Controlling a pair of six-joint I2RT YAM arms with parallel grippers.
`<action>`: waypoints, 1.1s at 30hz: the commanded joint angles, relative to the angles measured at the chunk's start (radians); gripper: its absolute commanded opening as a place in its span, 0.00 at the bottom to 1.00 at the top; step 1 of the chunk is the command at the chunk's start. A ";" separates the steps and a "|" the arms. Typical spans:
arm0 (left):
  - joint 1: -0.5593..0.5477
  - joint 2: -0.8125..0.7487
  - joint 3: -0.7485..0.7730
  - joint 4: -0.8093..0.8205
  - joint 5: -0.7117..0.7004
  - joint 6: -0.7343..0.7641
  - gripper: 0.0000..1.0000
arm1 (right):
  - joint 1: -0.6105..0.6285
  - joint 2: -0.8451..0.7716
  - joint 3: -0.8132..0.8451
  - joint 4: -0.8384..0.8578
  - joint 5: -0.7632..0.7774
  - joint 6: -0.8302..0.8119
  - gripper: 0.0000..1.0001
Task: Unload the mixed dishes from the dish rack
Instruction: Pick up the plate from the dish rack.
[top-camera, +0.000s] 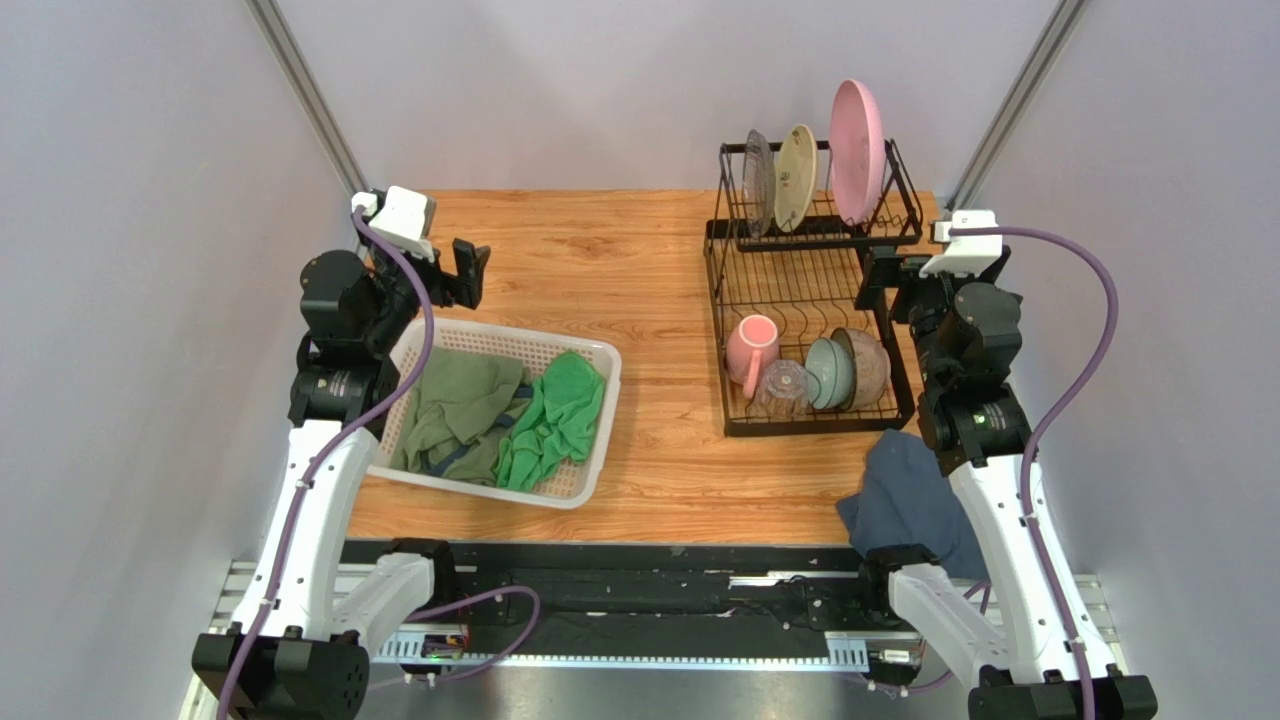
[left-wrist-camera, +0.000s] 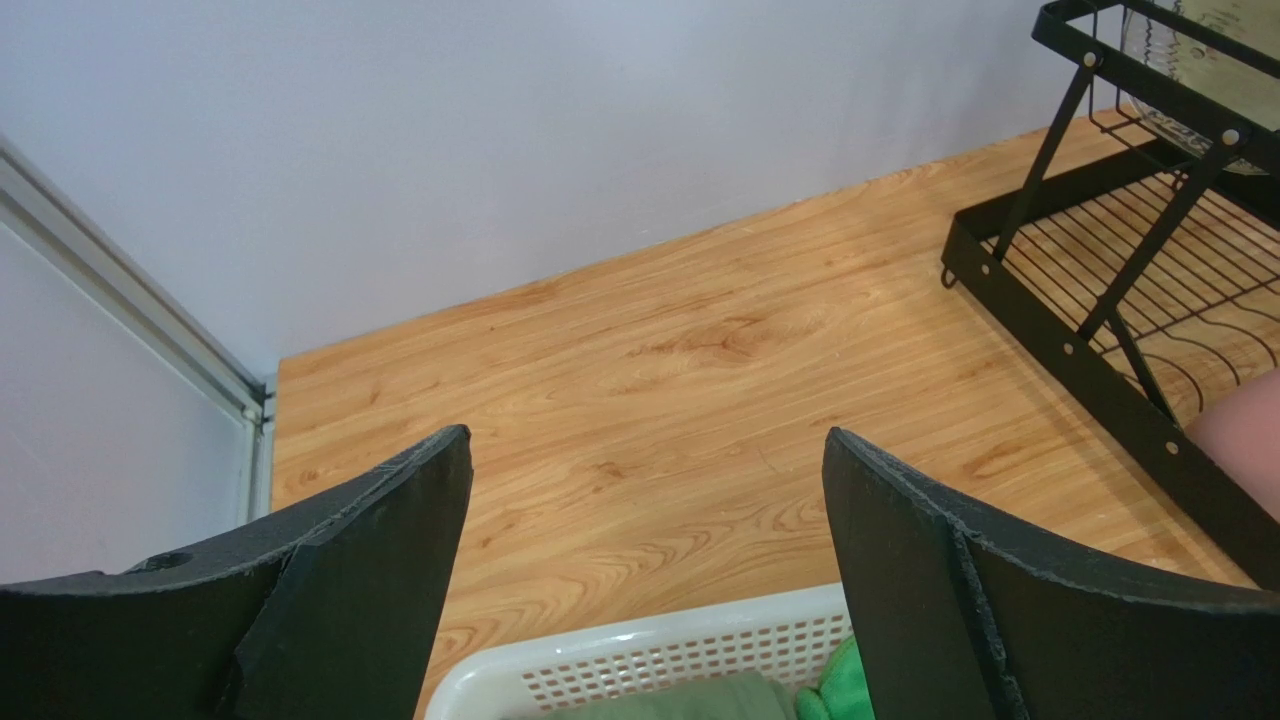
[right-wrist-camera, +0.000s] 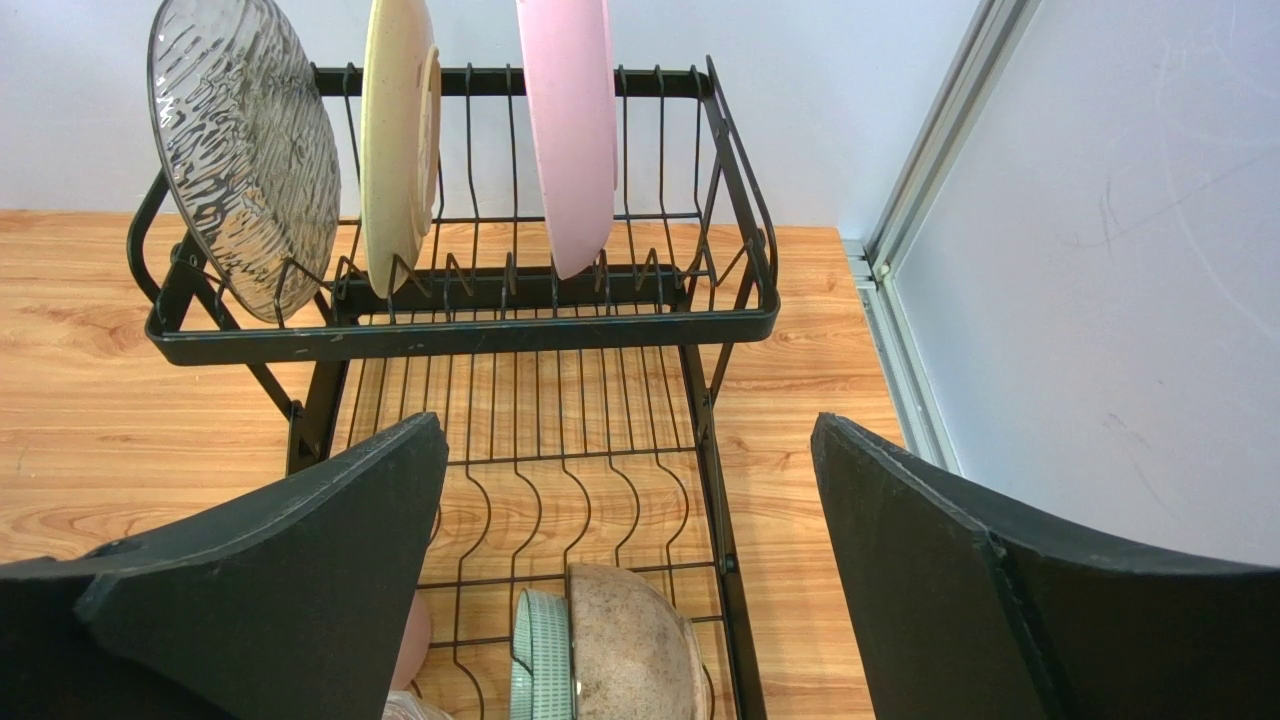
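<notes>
The black wire dish rack (top-camera: 727, 300) stands at the back right of the table. Its upper shelf holds a grey plate (top-camera: 759, 180), a cream plate (top-camera: 795, 176) and a large pink plate (top-camera: 857, 147), all upright. Its lower tray holds a pink mug (top-camera: 750, 350), a clear glass cup (top-camera: 783, 389), a teal bowl (top-camera: 825, 374) and a brown-olive bowl (top-camera: 863, 365). My right gripper (top-camera: 887, 279) is open above the rack's right side; the brown-olive bowl (right-wrist-camera: 639, 653) lies below its jaws. My left gripper (top-camera: 469, 275) is open and empty over bare table, far left of the rack.
A white mesh basket (top-camera: 598, 428) with green cloths (top-camera: 559, 416) sits at the front left, just under my left gripper's view (left-wrist-camera: 661, 660). A dark blue cloth (top-camera: 914, 503) hangs at the table's front right edge. Walls close in on both sides.
</notes>
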 joint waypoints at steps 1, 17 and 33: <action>0.007 -0.009 0.023 0.026 0.011 -0.014 0.94 | 0.006 -0.011 0.004 0.048 -0.002 -0.013 0.99; 0.007 0.000 0.026 0.017 0.022 -0.014 0.95 | 0.006 0.005 0.015 0.035 0.012 -0.030 1.00; 0.007 0.017 0.026 0.006 0.035 -0.020 0.98 | 0.006 0.248 0.282 -0.012 0.066 -0.032 0.91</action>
